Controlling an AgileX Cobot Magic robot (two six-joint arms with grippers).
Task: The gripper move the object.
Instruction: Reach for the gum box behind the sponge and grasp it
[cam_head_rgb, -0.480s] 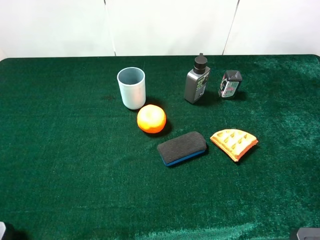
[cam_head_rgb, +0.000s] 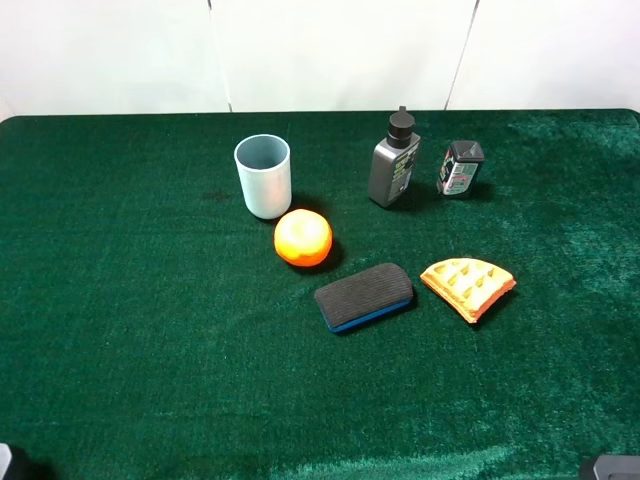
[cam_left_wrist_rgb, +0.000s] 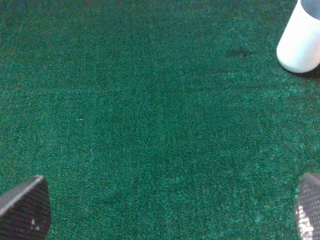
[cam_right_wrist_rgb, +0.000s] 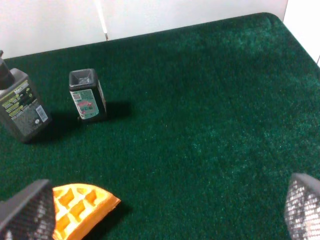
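The object is a small dark boxy container with a black top and a white, red and green label. It stands upright at the back right of the green table, just right of a grey bottle. It also shows in the right wrist view, far ahead of my right gripper. That gripper is open and empty, with its fingers wide apart above the felt. My left gripper is also open and empty over bare felt. In the high view only slivers of both arms show at the bottom corners.
A grey bottle with a black cap stands left of the object. A pale blue cup, an orange, a black and blue eraser and an orange waffle piece lie mid-table. The cup is far ahead of my left gripper.
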